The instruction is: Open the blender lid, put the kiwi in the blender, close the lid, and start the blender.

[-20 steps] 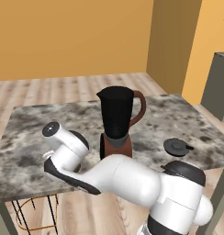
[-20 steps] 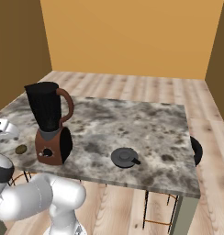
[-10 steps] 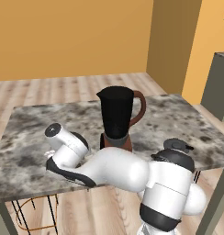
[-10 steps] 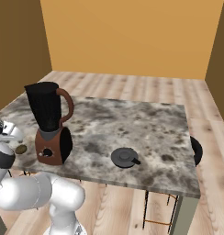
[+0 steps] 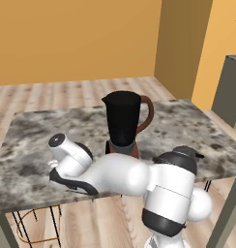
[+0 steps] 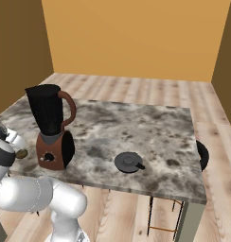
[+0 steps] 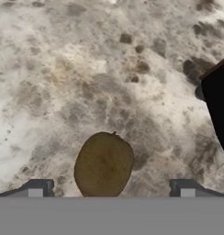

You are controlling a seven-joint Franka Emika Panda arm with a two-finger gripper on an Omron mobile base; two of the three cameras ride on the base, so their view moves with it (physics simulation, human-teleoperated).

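The kiwi (image 7: 103,164) lies on the marble table (image 6: 150,123) between the wide-apart fingertips (image 7: 38,188) of my open gripper (image 7: 111,189), which hangs just above it and holds nothing. In the right base view the kiwi (image 6: 21,153) sits just left of the blender (image 6: 51,125), right beside my hand. The blender (image 5: 122,121) stands upright with its jar top uncovered. The blender lid (image 6: 128,162) lies flat on the table to the blender's right, knob up. The blender's dark side (image 7: 219,105) fills the right edge of the hand view.
My arm bends low across the table's near edge (image 5: 28,131) in front of the blender. A dark stool (image 6: 201,155) stands at the table's right side. Wooden floor and orange walls surround the table.
My elbow has swung round and my hand has moved in over the table toward the kiwi. The jaws stayed open. Blender, lid and kiwi have not moved.
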